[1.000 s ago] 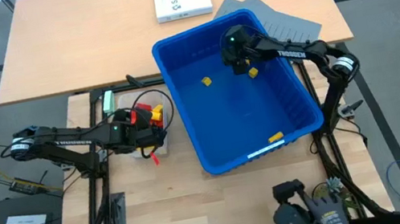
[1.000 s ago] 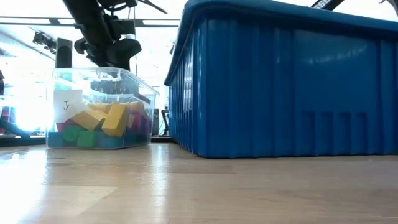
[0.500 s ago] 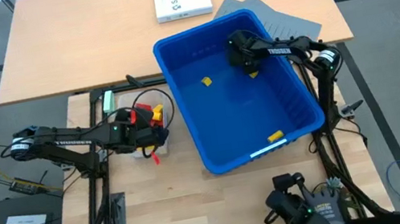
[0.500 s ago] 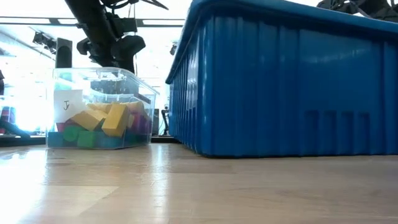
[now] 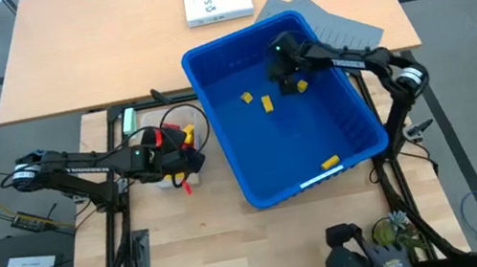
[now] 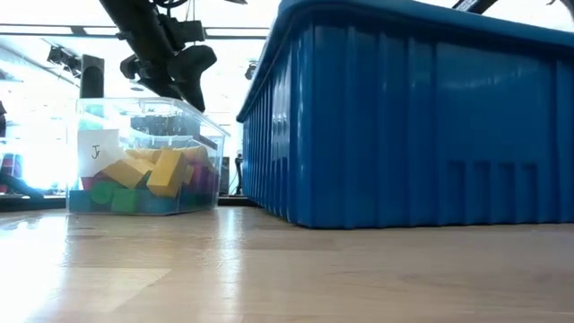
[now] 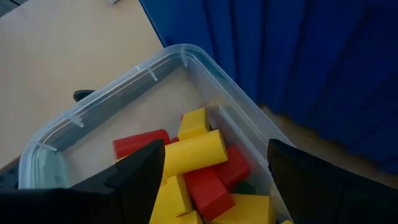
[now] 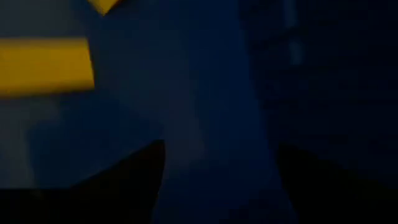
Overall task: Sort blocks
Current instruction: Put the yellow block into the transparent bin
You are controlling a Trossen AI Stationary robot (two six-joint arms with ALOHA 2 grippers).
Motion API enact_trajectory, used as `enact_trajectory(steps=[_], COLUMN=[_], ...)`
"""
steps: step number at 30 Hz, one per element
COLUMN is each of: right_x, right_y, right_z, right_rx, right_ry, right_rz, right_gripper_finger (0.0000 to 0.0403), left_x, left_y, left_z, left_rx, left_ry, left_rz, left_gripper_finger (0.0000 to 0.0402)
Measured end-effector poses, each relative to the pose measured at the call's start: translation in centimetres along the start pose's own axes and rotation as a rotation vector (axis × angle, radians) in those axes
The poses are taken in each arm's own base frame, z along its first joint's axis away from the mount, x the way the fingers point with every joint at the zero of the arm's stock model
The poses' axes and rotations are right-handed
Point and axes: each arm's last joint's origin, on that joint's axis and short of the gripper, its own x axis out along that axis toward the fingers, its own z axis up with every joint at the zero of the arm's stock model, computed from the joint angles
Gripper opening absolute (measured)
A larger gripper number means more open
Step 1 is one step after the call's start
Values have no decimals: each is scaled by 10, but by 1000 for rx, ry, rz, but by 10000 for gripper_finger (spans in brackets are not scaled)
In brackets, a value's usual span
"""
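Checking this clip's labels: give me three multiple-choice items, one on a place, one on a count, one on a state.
1. Where is the right hand? A) inside the blue bin B) beside the bin C) raised high
2. How many yellow blocks lie in the bin? A) one B) nine C) four
3. The left hand is: A) shut tight B) open above the clear tub C) out of view

Answers: 1 A, the high view shows it over the bin's floor; 2 C, four lie apart; 3 B, its fingers stand wide apart.
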Motion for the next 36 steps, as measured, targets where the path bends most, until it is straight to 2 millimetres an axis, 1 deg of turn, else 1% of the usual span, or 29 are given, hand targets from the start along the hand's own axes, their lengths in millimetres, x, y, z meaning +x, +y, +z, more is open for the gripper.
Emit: enact_trajectory(steps=[4,6,8,13,16,24,26,27,29,32,33,36], right_x=[-19,-21,-15,1,10,43,46,46,46,42,40,32], right_y=[6,10,14,14,14,21,23,24,25,24,23,21], right_z=[-10,-19,-28,-38,-44,-59,-59,-59,-59,-57,-57,-54], right_rx=[12,2,-38,-100,-101,-105,-97,-93,-85,-87,-87,-51], right_ry=[76,141,188,242,259,360,351,343,332,317,307,283], right_rz=[84,158,233,255,285,348,376,387,403,398,395,385], right_gripper_finger=[307,307,307,307,307,305,290,275,228,139,125,127], left_x=[0,0,0,0,0,0,0,0,0,0,0,0], left_y=[-1,-1,-1,-2,-2,-2,-2,-2,-3,-3,-4,-6], left_z=[1,1,1,2,3,3,3,3,3,4,5,8], left_rx=[-7,-11,-11,-23,-27,-27,-28,-29,-36,-49,-60,-94], left_ry=[-4,-7,-6,-15,-18,-18,-19,-19,-22,-30,-37,-60], left_rz=[-7,-10,-10,-16,-20,-19,-20,-20,-23,-29,-35,-52], left_gripper_finger=[294,294,294,294,294,294,294,294,294,294,294,294])
